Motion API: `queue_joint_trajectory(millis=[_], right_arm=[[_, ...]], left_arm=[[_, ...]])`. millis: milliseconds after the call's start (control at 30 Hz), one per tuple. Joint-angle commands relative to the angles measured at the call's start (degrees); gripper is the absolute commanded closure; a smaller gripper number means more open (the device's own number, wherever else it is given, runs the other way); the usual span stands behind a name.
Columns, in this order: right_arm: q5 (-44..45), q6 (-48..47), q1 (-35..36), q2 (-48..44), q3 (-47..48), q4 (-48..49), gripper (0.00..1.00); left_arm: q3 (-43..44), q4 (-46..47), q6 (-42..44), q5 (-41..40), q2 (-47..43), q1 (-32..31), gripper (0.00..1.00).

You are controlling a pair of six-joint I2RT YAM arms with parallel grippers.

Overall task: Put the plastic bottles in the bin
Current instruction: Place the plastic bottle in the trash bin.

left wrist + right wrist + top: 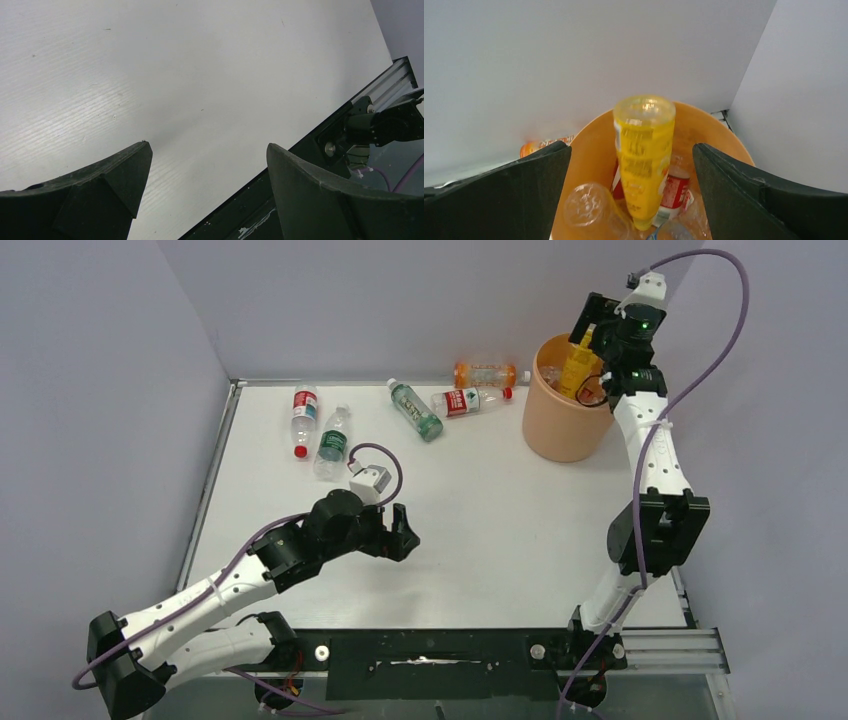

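Note:
The peach-orange bin (556, 436) stands at the back right. My right gripper (597, 320) hovers over it, open and empty. In the right wrist view my right gripper (631, 146) has its jaws wide apart. A yellow bottle (644, 155) stands neck-down in the bin (589, 150) between them, slightly blurred and touching neither finger. It also shows in the top view (578, 365). A clear bottle (589, 205) and a red-label bottle (675, 192) lie in the bin. My left gripper (405, 535) is open and empty above bare table (150, 75), jaws spread (209, 145).
Several bottles lie at the back of the table: a red-label one (304, 418), a green-label one (333, 443), another green one (416, 410), a red-label one (466, 400) and an orange one (487, 374) beside the bin. Walls close the back and sides.

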Motion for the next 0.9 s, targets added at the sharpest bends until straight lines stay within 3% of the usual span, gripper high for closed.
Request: queue_joint_trajectory(millis=[0, 267, 467, 567, 867], right_arm=[[3.4, -1.8, 0.4, -8.9, -0.5, -3.4, 0.02], [-3.8, 1.8, 2.0, -25.1, -12.5, -9.2, 0.02], [-15.3, 8.0, 5.3, -38.9, -30.0, -7.3, 0.02], [-18.8, 11.6, 9.6, -44.0, -40.1, -4.0, 0.02], [-15.9, 16.0, 25.5, -49.6, -58.4, 2.1, 0.02]], left_arm=[[2.3, 3.2, -0.5, 0.4, 0.3, 0.3, 0.14], [4.0, 2.8, 0.0, 0.2, 3.2, 0.5, 0.14], [6.4, 1.0, 0.6, -1.4, 5.6, 0.9, 0.14], [7.2, 0.5, 0.4, -2.9, 6.9, 1.5, 0.14], [11.2, -0.8, -2.5, -7.3, 11.9, 2.2, 0.14]])
